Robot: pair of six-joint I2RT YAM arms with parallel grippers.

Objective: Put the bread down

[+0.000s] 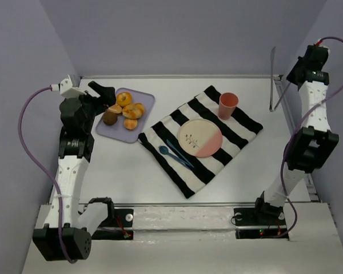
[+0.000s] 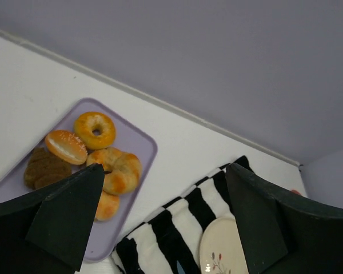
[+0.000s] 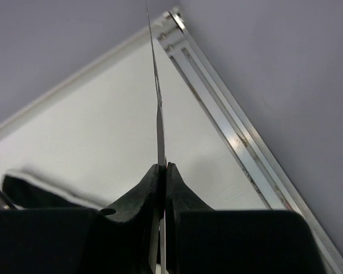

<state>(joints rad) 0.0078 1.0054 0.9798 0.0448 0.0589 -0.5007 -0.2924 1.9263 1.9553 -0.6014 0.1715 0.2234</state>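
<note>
The bread, a small smooth golden bun (image 2: 107, 205), lies at the near end of a lavender tray (image 2: 138, 137), partly behind my left finger; it also shows in the top view (image 1: 130, 123). On the tray with it are a ring bagel (image 2: 97, 130), a seeded bun (image 2: 66, 146), a croissant-like roll (image 2: 119, 168) and a dark brown lump (image 2: 43, 168). My left gripper (image 2: 163, 188) is open and empty, above the tray's left end in the top view (image 1: 106, 97). My right gripper (image 3: 163, 168) is shut on thin metal tongs (image 3: 158, 114), raised at the far right (image 1: 291, 80).
A black-and-white striped cloth (image 1: 160, 134) lies mid-table with a cream-and-pink plate (image 1: 200, 138), a pink cup (image 1: 228, 105) and blue cutlery (image 1: 174, 153) on it. A metal rail (image 3: 240, 142) runs along the right edge. Walls close the back and sides.
</note>
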